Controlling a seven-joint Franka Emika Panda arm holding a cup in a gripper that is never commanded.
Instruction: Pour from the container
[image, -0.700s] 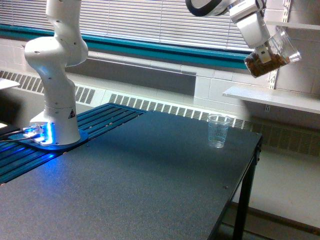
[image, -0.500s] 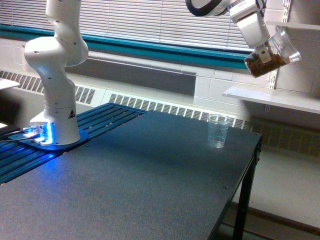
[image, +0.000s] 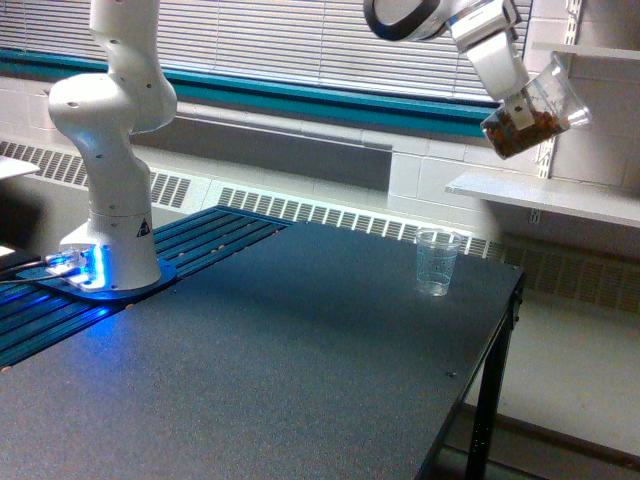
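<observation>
There are two clear cups; one cup (image: 537, 108) is up in the air, at about two o'clock in the exterior view, tipped on its side with brown bits in the low end; the gripper (image: 520, 100) is pinching this cup near its low end; the other cup (image: 436, 262) stands upright on the dark table (image: 300, 370), near the far edge, well below the held cup; there is one white robot arm (image: 110, 150), with its base at nine o'clock.
</observation>
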